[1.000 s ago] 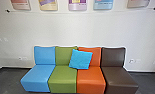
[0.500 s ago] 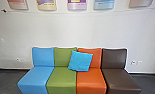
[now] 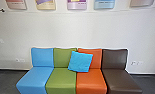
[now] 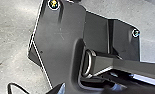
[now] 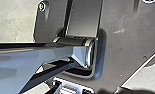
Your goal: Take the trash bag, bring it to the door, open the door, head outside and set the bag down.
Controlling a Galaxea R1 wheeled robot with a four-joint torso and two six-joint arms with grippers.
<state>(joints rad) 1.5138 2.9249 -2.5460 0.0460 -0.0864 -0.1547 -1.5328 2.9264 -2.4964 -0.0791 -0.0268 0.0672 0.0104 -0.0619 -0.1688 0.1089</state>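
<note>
Padded seats [image 3: 36, 78] ahead, wall [image 3: 68, 30] behind; blue pillow [image 3: 80, 61] leans across green and orange backrests [image 3: 97, 58]. Driving straight on could bump seat fronts [image 3: 60, 90]. Grip state, trash bag's whereabouts: cannot tell.

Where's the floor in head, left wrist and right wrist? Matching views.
Head view: floor, dark, either side of the sofa.
Left wrist view: floor, pale, past the edges of the robot's dark plate.
Right wrist view: floor, pale, past that dark plate.
Landmark shared by both wrist views: the dark plate with round fittings.
</note>
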